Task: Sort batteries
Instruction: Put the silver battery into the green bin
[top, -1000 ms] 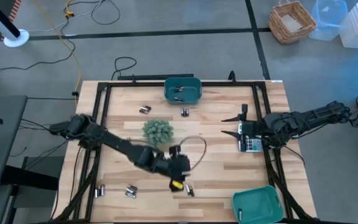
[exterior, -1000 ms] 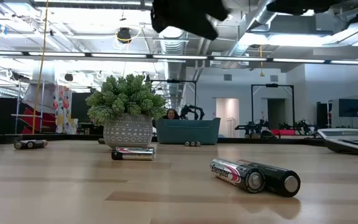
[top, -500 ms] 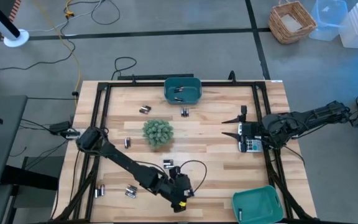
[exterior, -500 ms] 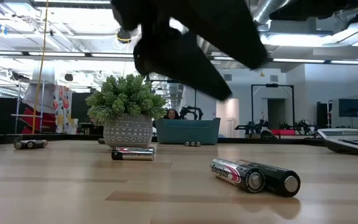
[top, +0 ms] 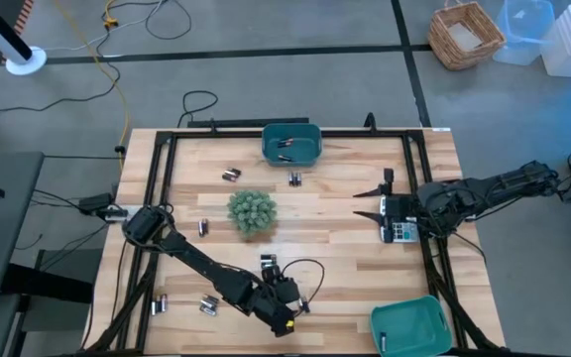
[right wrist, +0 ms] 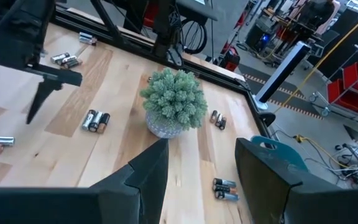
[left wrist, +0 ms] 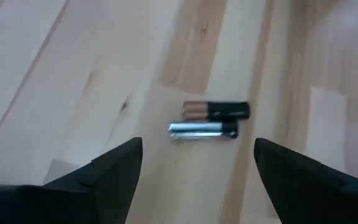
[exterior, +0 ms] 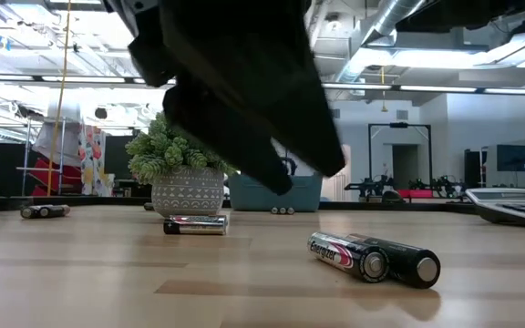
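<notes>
Left pincer (left wrist: 194,165) apart above batteries (left wrist: 209,120); "Energizer" legible; right pincer (right wrist: 197,165) apart.

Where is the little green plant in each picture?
High view: plant, mid-table, left of centre.
Low view: left of centre, partly behind the left arm.
Left wrist view: not in it.
Right wrist view: centre.
Shared landmark: the teal bin beyond the plant.

Two teal bins (top: 291,127), one potted plant (top: 252,210) and one calculator (top: 398,222) stood on the table (top: 365,268). At least six loose battery pairs (top: 231,175) were counted.
</notes>
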You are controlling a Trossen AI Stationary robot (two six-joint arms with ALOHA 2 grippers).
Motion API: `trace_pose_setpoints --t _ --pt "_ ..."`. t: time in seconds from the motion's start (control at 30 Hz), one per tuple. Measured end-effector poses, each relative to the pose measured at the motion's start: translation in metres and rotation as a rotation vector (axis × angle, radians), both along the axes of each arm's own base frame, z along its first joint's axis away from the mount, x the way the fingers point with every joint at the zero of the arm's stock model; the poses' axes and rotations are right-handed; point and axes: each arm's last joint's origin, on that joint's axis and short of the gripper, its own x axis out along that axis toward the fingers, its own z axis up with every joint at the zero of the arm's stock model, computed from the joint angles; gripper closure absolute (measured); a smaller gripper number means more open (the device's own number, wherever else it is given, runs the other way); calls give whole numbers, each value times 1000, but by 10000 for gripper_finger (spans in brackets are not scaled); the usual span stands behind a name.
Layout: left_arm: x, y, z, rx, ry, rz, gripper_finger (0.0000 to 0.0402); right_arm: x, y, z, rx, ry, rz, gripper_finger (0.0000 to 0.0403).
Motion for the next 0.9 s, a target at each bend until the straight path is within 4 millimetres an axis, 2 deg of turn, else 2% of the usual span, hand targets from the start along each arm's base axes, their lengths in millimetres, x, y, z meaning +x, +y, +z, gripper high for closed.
trace_pose_setpoints --t 0.1,0.17,0.33,0.53,0.77,0.9 --pt "0 2 2 13 2 -10 98 1 2 -1 28 8 22 202" --pt "-2 6 11 31 -14 11 99 5 5 -2 67 6 76 202" --pt "-14 18 52 217 -145 133 103 23 23 -9 102 27 181 200" --pt "-35 36 93 420 -211 244 126 49 52 -36 131 136 243 179" --pt "-43 46 105 603 -269 368 160 70 81 -63 234 187 280 146" --pt "-45 48 104 661 -262 391 195 86 99 -69 254 230 295 131"
